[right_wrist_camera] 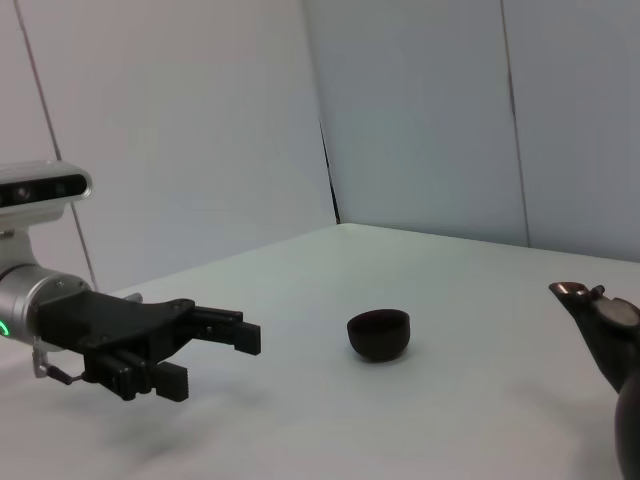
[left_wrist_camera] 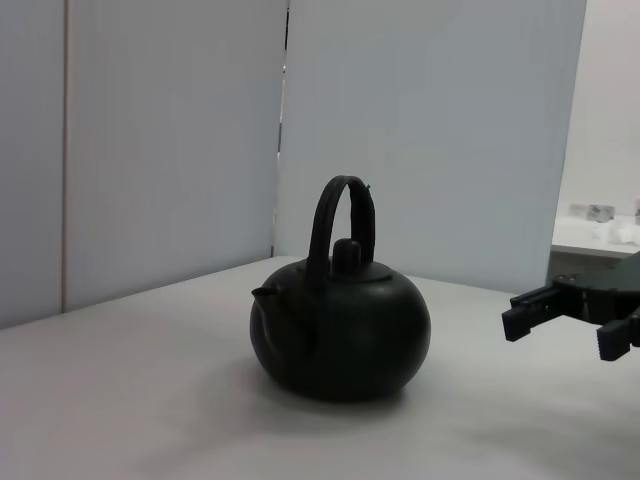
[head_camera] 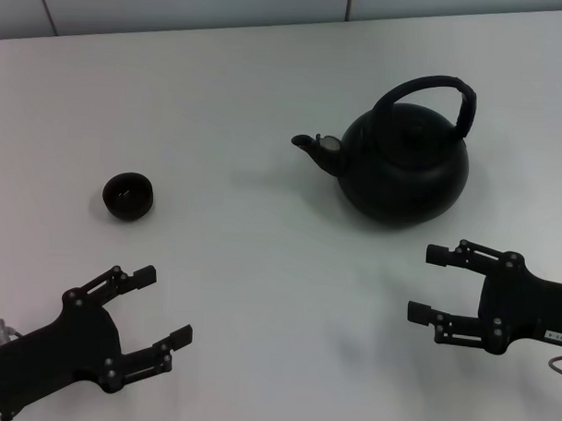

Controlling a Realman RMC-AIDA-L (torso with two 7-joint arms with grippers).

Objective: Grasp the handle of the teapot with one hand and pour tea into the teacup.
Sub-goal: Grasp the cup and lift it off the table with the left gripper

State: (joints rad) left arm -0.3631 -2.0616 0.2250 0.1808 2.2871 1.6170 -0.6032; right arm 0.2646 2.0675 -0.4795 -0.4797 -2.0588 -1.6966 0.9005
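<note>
The teapot point(head_camera: 405, 164) is sitting upright on the white surface point(head_camera: 257, 90), toward the right and far side, with its spout point(head_camera: 313, 147) pointing toward the robot's left. The handle point(head_camera: 429, 97) is arching over the lid — nothing is touching it. The teacup point(head_camera: 127, 195) is sitting well apart to the left, roughly in line with the spout.

The right hand point(head_camera: 428, 284) is hovering just near-side of the teapot, fingers held apart, nothing gripped. The left hand point(head_camera: 162, 306) is hovering near the front-left edge, near-side of the teacup, fingers also apart and empty.

Risks being flagged, as judgement only:
- The hoop stands tall and thick — an off-centre grip is likely to let the pot swing or tip.
- The cup is tiny and far from the spout; a misjudged carry or a fast tilt is likely to overshoot it.
- The cup is being left unsteadied, so a knock from the spout could shift it.
</note>
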